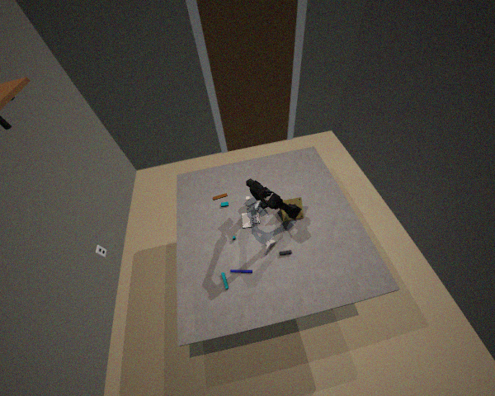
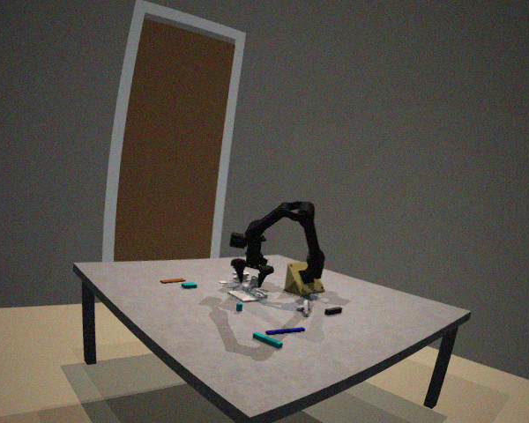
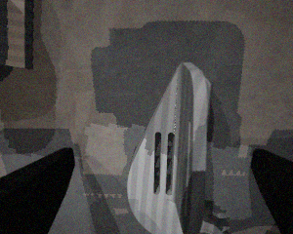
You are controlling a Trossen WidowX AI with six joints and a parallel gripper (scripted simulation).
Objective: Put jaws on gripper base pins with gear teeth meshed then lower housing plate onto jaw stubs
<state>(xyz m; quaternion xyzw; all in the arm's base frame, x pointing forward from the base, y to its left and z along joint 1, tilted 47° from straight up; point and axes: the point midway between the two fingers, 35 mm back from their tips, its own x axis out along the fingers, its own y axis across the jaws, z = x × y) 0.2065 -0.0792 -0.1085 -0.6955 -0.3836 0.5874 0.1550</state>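
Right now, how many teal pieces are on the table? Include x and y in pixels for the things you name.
3: a flat teal block (image 1: 224,205) (image 2: 189,285) beside the orange strip (image 1: 219,196) (image 2: 173,280), a small teal cube (image 1: 233,238) (image 2: 239,307), a teal bar (image 1: 224,280) (image 2: 267,339) near the blue rod (image 1: 241,271) (image 2: 285,330).

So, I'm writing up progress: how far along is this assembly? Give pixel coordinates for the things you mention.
Done: seemingly no full step; one toothed jaw (image 1: 270,243) (image 2: 306,307) lies loose near the black block (image 1: 285,252) (image 2: 333,310).
In hand: nothing gripped; the open end effector (image 1: 259,205) (image 2: 250,283) (image 3: 162,157) straddles a slotted jaw (image 3: 146,180).
Left: apparently mounting both jaws, closing with the housing plate, withdrawing.

two teal bars (image 1: 224,280) (image 2: 267,339), one orange strip (image 1: 219,196) (image 2: 173,280), one blue rod (image 1: 241,271) (image 2: 285,330)
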